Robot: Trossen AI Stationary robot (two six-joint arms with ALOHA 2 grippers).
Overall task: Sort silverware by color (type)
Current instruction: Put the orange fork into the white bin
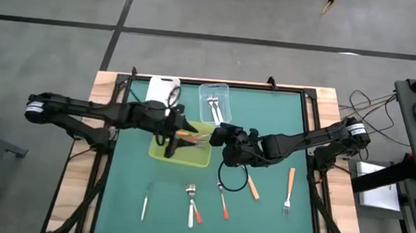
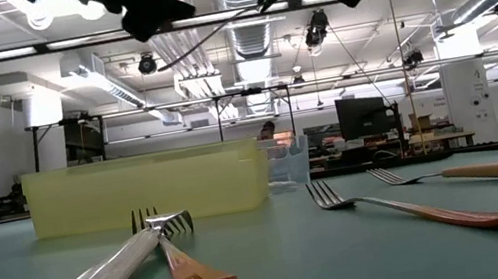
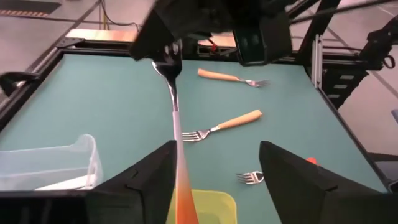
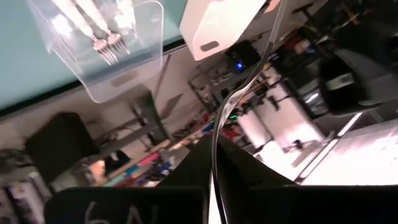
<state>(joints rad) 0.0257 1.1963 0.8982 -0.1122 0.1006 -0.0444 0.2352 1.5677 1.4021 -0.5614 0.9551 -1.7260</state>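
Here the right fingers [image 4: 214, 180] pinch an orange-handled spoon [image 3: 175, 118]; left fingers [image 3: 155, 180] spread wide.

**Legible text: one handwritten mark only**

Right wrist view: pale handwritten characters, bottom left of the frame, on the dark surface of the right gripper [image 4: 214, 186] body. They look like "6N" or similar, and the reading is uncertain, since the strokes are cut off by the lower edge.

High view: no text readable on the table [image 1: 260, 210], the tubs or the tray.

Low view: room beyond the table shows monitors and shelving, and nothing on them can be read.

Left wrist view: no labels or numbers legible.
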